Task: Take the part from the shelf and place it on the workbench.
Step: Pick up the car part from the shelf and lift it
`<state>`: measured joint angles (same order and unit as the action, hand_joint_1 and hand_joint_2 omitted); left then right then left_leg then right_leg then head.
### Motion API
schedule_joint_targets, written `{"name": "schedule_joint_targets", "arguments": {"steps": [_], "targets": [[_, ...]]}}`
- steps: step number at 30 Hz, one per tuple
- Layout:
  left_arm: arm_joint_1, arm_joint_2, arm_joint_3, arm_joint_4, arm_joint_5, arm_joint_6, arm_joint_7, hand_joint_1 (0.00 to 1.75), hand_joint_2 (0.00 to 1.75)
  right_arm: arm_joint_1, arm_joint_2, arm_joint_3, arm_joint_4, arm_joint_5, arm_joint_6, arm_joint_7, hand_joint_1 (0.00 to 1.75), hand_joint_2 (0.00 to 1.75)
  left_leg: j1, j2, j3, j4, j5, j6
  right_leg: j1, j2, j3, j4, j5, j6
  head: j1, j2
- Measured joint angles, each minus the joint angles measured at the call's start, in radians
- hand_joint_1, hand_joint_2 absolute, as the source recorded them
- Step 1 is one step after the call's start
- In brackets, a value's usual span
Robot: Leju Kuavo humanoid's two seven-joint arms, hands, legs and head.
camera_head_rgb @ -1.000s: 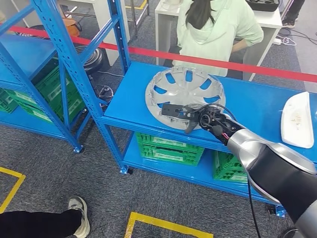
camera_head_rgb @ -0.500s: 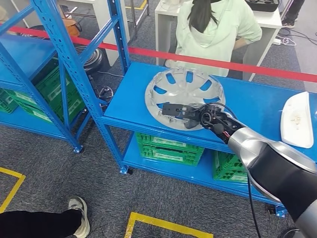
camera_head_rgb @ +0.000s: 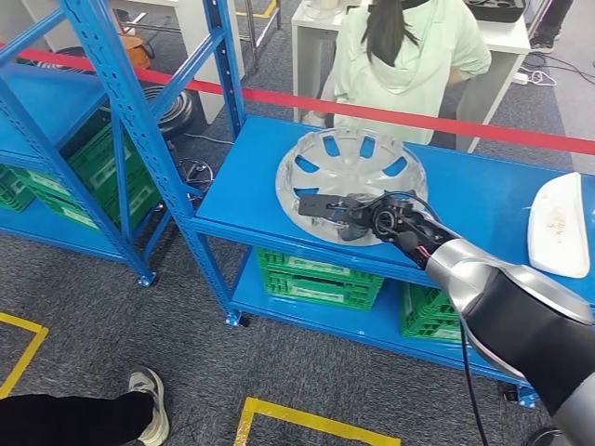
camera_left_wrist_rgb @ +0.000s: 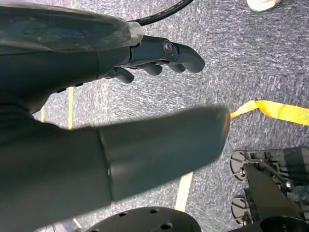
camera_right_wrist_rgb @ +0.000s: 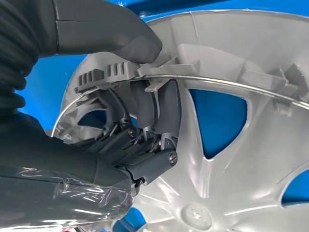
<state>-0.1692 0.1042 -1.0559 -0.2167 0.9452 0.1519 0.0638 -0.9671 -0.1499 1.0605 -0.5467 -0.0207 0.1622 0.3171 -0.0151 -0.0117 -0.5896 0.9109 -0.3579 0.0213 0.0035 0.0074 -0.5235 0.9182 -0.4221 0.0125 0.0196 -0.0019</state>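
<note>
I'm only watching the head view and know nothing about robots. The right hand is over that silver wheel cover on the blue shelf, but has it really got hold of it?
Observer: Yes. In the right wrist view the right hand grips the wheel cover at its rim, thumb on one face, fingers curled under the wire ring.
Operator: And the other hand? I can't see it at all.
Observer: The left hand hangs over grey carpet, holding nothing, fingers loosely apart.
Operator: Anything near it?
Observer: A yellow floor line runs along the carpet below it.
</note>
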Motion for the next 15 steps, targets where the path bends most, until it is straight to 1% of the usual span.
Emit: {"name": "schedule_joint_targets", "arguments": {"steps": [7,15], "targets": [[0.0,0.005,0.0,0.0,0.015,-0.016,-0.004,0.0,1.75,-0.001,0.0,0.0,-0.003,-0.001,0.0,-0.006,1.75,1.75,0.0,0.0,0.0,0.0,0.0,0.0,0.0,0.0,0.0,0.0,0.0,0.0,0.0,0.0],[0.0,0.008,0.0,0.0,0.025,-0.027,-0.012,0.0,1.75,-0.001,0.0,0.0,-0.009,-0.001,0.0,-0.003,1.75,1.75,0.0,0.0,0.0,0.0,0.0,0.0,0.0,0.0,0.0,0.0,0.0,0.0,-0.001,0.0]]}}
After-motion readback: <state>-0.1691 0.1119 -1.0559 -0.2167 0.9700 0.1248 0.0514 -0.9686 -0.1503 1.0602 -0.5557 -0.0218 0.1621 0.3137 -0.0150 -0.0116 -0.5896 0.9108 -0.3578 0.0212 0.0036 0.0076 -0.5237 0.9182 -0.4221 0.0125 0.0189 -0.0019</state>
